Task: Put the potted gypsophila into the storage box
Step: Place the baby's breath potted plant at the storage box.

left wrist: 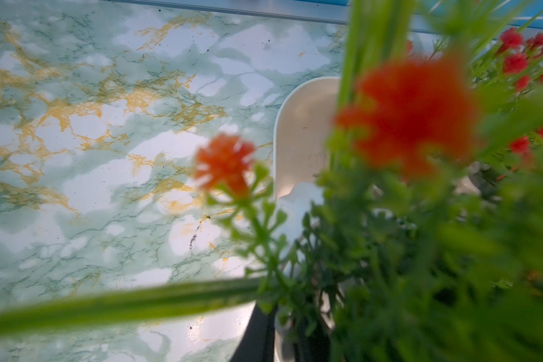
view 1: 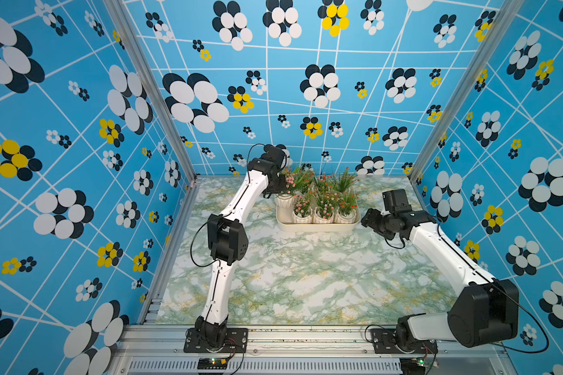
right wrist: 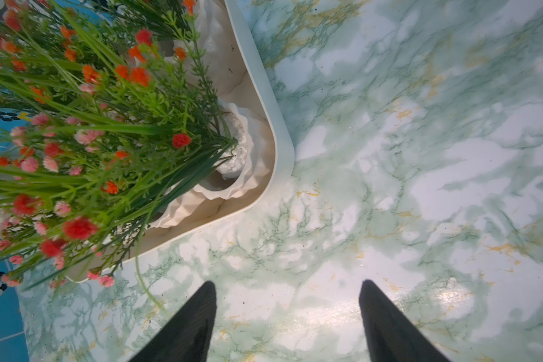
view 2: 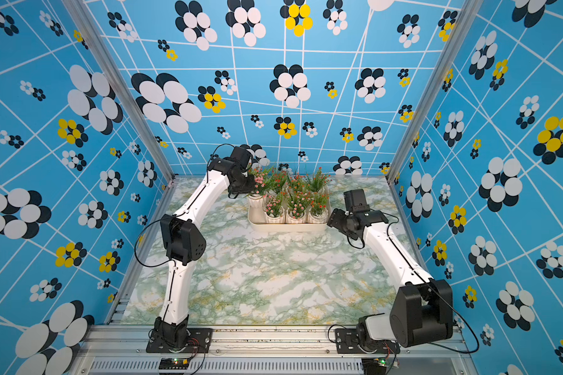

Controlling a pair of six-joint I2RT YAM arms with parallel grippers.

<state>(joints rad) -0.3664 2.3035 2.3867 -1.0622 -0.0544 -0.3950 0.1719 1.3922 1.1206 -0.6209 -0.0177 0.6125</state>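
At the twelve o'clock edge of the green-veined marble-print table point(view 1: 306, 276), a white ribbed pot of pink gypsophila point(view 1: 285, 201) is pinched by the closed left gripper point(view 1: 280, 193) at the ten o'clock corner of the shallow cream plastic storage box point(view 1: 319, 227). The right gripper point(right wrist: 287, 283) is seen spread and empty at four o'clock.

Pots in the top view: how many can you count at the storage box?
4 pots visible: three side by side in the storage box's near row, one at its far-left corner. Foliage behind suggests more pots, hidden.
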